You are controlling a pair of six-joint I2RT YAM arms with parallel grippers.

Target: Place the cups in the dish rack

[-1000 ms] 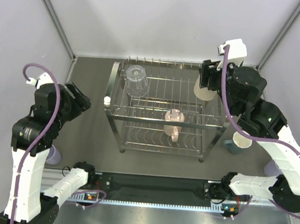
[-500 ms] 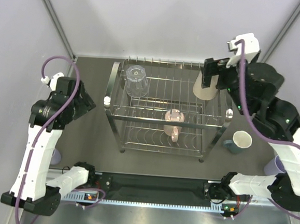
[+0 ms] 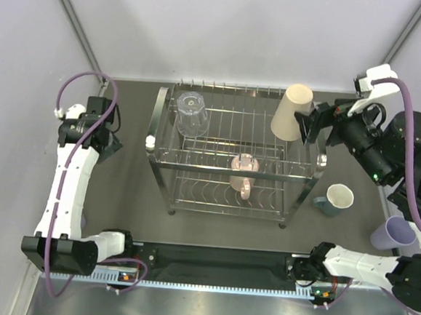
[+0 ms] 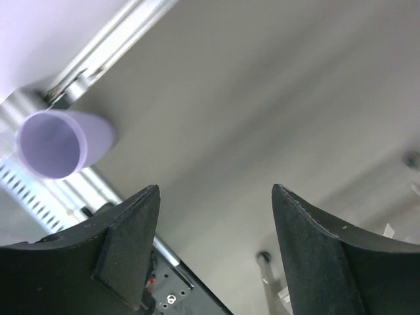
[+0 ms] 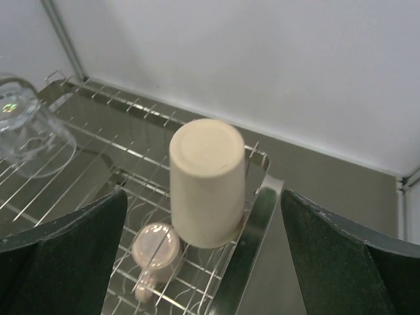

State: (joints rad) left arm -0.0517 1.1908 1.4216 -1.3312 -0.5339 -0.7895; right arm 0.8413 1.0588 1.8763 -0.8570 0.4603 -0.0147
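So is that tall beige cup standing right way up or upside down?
Upside down: the beige tumbler shows its closed base on top, mouth down on the dish rack.

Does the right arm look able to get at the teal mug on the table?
Probably yes: the mug stands alone on bare table beside the rack, and the right gripper is open and empty nearby.

Overhead looking down, wrist views close, right shares dish rack (image 5: 260,210)
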